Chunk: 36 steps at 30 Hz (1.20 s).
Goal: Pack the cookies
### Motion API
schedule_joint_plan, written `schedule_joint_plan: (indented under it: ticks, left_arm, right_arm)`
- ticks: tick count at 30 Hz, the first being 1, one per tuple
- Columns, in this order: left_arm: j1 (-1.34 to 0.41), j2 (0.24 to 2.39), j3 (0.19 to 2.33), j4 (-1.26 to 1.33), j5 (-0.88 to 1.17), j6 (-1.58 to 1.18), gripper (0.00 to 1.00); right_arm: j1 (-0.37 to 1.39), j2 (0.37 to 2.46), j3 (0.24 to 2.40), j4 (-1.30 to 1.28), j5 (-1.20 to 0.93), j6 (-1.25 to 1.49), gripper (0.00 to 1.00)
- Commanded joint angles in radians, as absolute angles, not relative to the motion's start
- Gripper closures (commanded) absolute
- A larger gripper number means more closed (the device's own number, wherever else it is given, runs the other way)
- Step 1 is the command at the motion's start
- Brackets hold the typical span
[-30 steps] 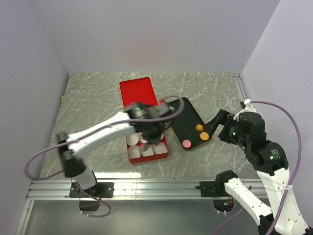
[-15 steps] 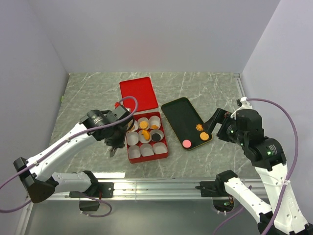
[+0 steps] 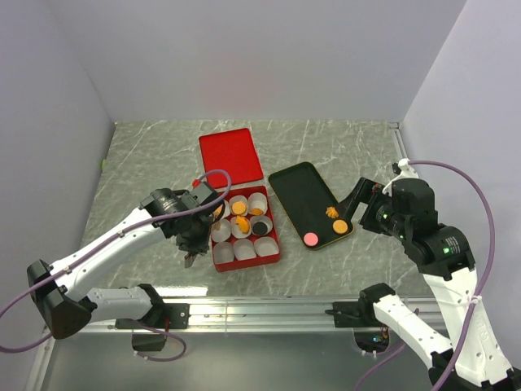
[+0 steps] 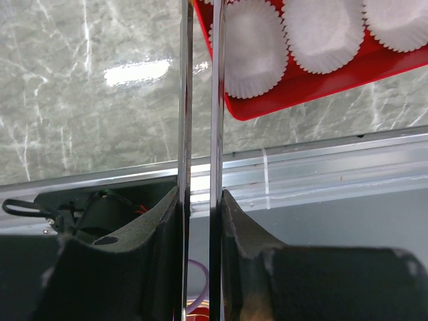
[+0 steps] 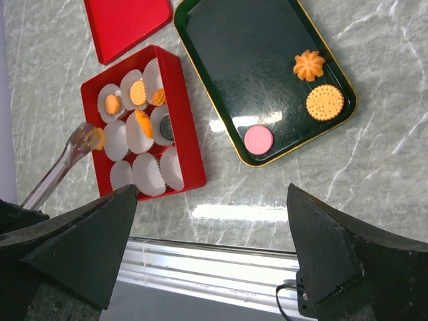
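As the right claw (image 3: 355, 205) gapes, three cookies (image 3: 339, 226) lie near.

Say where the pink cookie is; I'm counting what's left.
Top view: the pink cookie lies right of centre on the near end of the black tray, beside the round orange cookie.

Cannot see, past the top edge of the left wrist view, the tips of the tongs (image 4: 216, 120), the cookie (image 5: 97, 138) in them, or most of the box (image 4: 314, 87).
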State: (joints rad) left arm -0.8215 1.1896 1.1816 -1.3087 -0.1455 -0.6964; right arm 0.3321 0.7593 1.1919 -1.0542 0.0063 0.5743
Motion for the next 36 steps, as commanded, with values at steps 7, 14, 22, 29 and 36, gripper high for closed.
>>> schedule_joint_plan:
  ticks: [7,14,22,29,36]
  left_arm:
    - [-0.819,1.21,1.163,-1.253,-0.121,-0.703,0.74]
    - [-0.818,1.246,1.206,-1.241,-0.129,-0.693,0.6]
    - [-0.818,1.264,1.258,-1.272,-0.147,-0.687,0.61]
    - [-0.821,1.318,1.425,-1.324,-0.158,-0.664,0.64]
    - [-0.877,1.396,1.588,-1.355,-0.133,-0.669,0.65]
  right_arm:
    - [0.333,0.755,1.186,-1.008,0.003,0.555,0.0]
    - [0.333,0.755,1.19,-1.011,0.003,0.552,0.0]
    - [0.334,0.742,1.183,-1.011,0.009,0.557,0.0]
    - [0.333,0.744,1.183,-1.009,0.009,0.563,0.0]
    - [0.333,0.738,1.195,-1.022,0.026,0.561,0.0]
